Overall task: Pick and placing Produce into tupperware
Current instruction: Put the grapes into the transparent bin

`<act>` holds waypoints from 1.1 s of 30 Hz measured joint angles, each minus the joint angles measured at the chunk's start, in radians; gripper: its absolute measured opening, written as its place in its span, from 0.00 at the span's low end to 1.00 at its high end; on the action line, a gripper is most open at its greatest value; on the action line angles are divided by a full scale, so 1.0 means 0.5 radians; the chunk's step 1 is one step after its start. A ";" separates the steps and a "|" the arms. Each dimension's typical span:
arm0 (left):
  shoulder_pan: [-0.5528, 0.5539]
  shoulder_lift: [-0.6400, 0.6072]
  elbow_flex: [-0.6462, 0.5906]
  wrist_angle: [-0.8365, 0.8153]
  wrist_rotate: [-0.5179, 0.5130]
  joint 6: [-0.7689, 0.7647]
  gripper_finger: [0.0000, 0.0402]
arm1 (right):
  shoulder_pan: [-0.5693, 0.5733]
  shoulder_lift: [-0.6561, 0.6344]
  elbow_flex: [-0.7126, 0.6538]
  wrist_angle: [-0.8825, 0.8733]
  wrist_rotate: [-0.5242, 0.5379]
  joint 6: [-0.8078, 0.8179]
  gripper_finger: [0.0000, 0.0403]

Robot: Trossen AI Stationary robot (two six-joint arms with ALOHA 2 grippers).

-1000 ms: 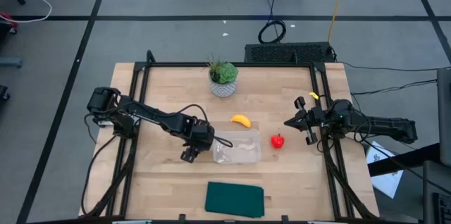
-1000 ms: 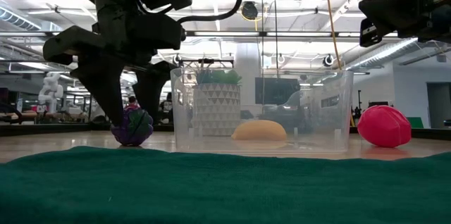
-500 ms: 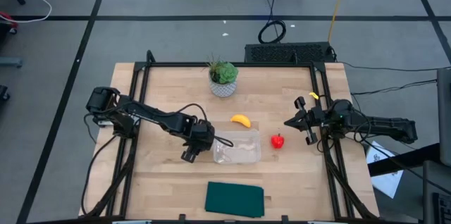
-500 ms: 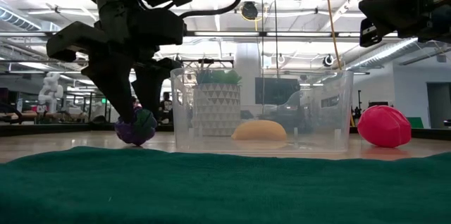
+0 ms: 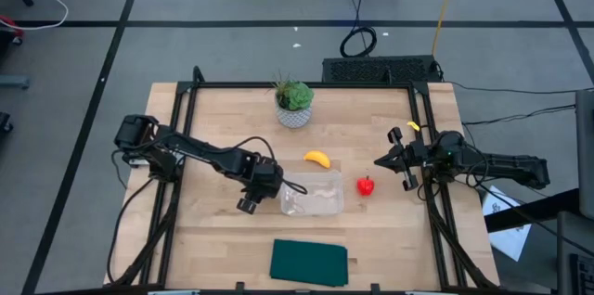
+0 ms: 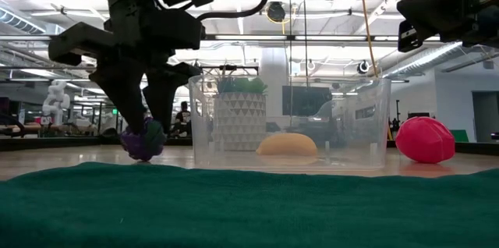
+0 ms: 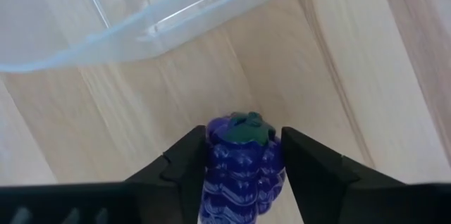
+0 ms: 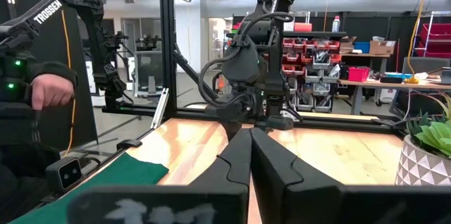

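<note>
The purple grape-like produce piece (image 7: 242,164), topped with green, sits on the wooden table just left of the clear tupperware (image 5: 313,195). My left gripper (image 7: 243,146) points steeply down and is closed around it; the high view hides the piece beneath the gripper (image 5: 249,202). The yellow banana (image 5: 317,158) lies on the table behind the tupperware. To the tupperware's right, the red fruit (image 5: 367,185) rests on the table. My right gripper (image 5: 382,160) waits shut at the table's right side. My left gripper pinches the purple piece between its two fingers, one finger (image 7: 190,164) on each flank, near its green top (image 7: 246,122). The fingers come from above, slanting steeply down. In the low view the piece's underside (image 6: 142,154) seems to rest on the table.
A potted plant (image 5: 294,100) stands at the table's far middle. A dark green cloth (image 5: 309,262) lies at the near edge. Black frame rails (image 5: 176,147) run along both sides. A person's hand (image 8: 49,91) shows beyond the table.
My left gripper's fingers have drawn together onto the purple piece while the arm stayed in place. The piece has been nudged slightly on the table.
</note>
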 joint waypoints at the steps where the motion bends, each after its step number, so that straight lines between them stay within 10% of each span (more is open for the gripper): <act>1: 0.000 0.001 0.016 -0.027 -0.003 0.006 0.41 | 0.000 0.000 0.000 0.000 0.000 0.000 0.00; 33: 0.000 -0.001 0.067 -0.077 -0.043 -0.039 0.39 | 0.000 0.000 0.000 0.000 0.000 0.000 0.00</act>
